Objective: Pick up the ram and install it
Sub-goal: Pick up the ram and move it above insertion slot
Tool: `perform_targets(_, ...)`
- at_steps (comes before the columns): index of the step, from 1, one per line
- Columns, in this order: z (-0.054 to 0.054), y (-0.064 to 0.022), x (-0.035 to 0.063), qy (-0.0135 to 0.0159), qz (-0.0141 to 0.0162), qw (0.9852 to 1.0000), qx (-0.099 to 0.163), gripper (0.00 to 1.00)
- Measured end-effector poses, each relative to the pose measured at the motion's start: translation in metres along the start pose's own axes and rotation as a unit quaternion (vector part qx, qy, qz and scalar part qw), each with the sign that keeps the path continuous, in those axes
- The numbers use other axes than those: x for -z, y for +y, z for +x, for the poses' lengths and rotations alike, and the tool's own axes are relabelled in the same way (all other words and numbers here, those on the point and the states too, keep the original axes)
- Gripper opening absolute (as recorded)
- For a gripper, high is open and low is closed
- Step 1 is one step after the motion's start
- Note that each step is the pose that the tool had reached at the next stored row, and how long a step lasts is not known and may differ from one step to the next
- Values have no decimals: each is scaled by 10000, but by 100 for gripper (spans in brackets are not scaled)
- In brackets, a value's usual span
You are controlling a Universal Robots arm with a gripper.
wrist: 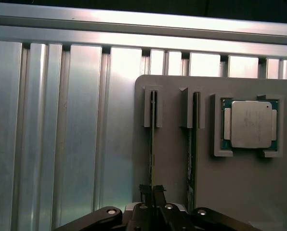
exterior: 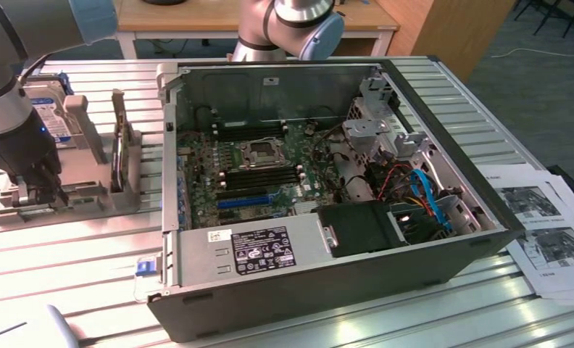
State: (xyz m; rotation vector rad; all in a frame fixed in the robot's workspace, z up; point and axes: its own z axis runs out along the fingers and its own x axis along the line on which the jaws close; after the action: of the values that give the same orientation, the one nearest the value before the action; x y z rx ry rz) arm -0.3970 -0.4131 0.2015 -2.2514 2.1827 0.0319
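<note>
In the wrist view the claw (wrist: pixel 152 193) seems clenched on the ram (wrist: pixel 152 144), beside a second stick (wrist: pixel 194 144) and a processor (wrist: pixel 250 124); the exterior view adds the open computer (exterior: pixel 364 284)

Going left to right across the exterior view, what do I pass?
pincer → CPU socket → blue cables → printed sheets

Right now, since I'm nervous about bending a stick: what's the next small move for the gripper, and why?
Probably secure the grip on the ram, with no sideways shift: the gripper is down at the holder, lined up with that edge-on stick, and a second stick stands close beside it.
</note>
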Motion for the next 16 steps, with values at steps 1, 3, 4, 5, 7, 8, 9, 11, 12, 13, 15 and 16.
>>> perform_targets(1, 0, -1, 3, -1, -1, 10000, 1, 12)
perform_targets(3, 0, -1, 12, -1, -6, 10000, 0, 12)
perform_targets(4, 0, -1, 18, 0, -9, 10000, 0, 12)
perform_targets(5, 0, -1, 22, -1, -11, 10000, 0, 12)
perform_targets(7, 0, -2, 30, -1, -15, 10000, 0, 12)
perform_targets(8, 0, -2, 33, -1, -16, 10000, 0, 12)
perform_targets(9, 0, -2, 38, -1, -19, 10000, 0, 12)
perform_targets(11, 0, -3, 46, -1, -21, 10000, 0, 12)
perform_targets(12, 0, -3, 51, -1, -23, 10000, 0, 12)
perform_targets(13, 0, -3, 57, -1, -25, 10000, 0, 12)
perform_targets(15, -1, -3, 69, -1, -28, 10000, 0, 12)
perform_targets(16, -1, -3, 75, -1, -29, 10000, 0, 12)
